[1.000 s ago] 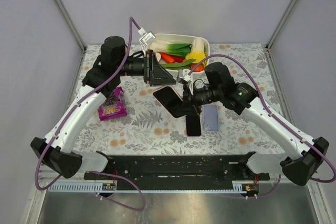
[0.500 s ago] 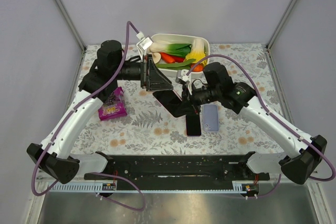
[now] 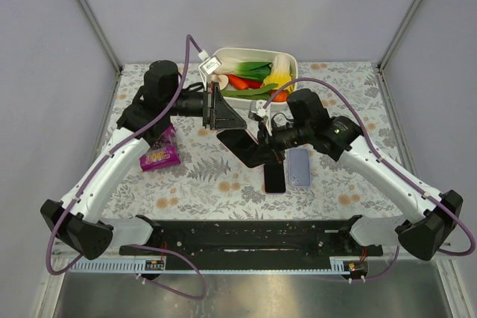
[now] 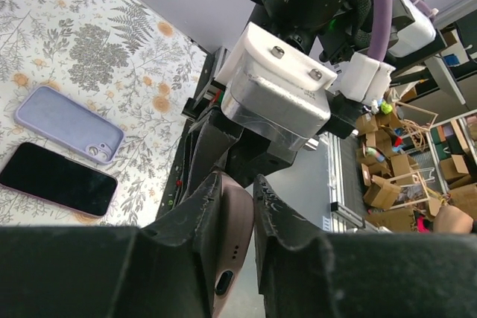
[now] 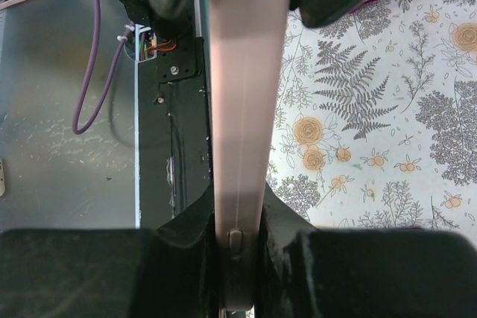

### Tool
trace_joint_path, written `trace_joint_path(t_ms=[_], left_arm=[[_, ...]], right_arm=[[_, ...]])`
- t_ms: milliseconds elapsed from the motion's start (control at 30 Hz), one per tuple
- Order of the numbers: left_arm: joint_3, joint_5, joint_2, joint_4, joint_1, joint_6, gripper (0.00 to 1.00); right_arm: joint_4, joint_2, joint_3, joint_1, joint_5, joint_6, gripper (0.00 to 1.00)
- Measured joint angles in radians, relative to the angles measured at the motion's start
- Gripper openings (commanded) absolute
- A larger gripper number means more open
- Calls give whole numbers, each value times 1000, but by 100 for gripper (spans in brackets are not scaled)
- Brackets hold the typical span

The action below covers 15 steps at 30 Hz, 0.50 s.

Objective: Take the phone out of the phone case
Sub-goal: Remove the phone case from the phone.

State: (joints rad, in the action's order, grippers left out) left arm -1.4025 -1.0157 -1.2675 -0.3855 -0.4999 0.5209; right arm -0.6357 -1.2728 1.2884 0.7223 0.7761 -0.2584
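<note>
The cased phone (image 3: 240, 143) hangs in the air just on the near side of the white basket (image 3: 291, 62), slung between the two arms, and that shared hold is what the coming move turns on. Its long axis runs from one gripper to the other. The end nearer the basket sits in the left gripper (image 3: 221, 113) and the end farther from the basket sits in the right gripper (image 3: 262, 147), so neither arm is nearer. Each has an end. The left wrist view shows the left fingers (image 4: 195, 217) closed tight on the pinkish rim at the port end. The right wrist view shows the right fingers (image 5: 279, 221) pinched on the same rim beside a side button, with the edge running straight away toward the other gripper. Both sets of jaws are nearly shut, with only the slab's thickness between them. I cannot tell whether either grip bears on the shell alone or on the handset inside it. That matters, because separation probably needs one arm to anchor the case while the other bends or draws away across the long axis. No gap between shell and handset shows at either end. Farther from the basket, a bare black phone (image 3: 273, 177) and a lavender case (image 3: 299, 167) lie side by side on the table.
</note>
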Motion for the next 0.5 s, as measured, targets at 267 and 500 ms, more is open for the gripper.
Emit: trace_joint_path(t_ms=[267,500], left_arm=[[105,-28,10,160,11,130,0],[247,-54,24,338,51,340,0]], right_arm=[[-45,0,1,6,-31,-22,0],[-119,-15,21,29,-104,-43,0]])
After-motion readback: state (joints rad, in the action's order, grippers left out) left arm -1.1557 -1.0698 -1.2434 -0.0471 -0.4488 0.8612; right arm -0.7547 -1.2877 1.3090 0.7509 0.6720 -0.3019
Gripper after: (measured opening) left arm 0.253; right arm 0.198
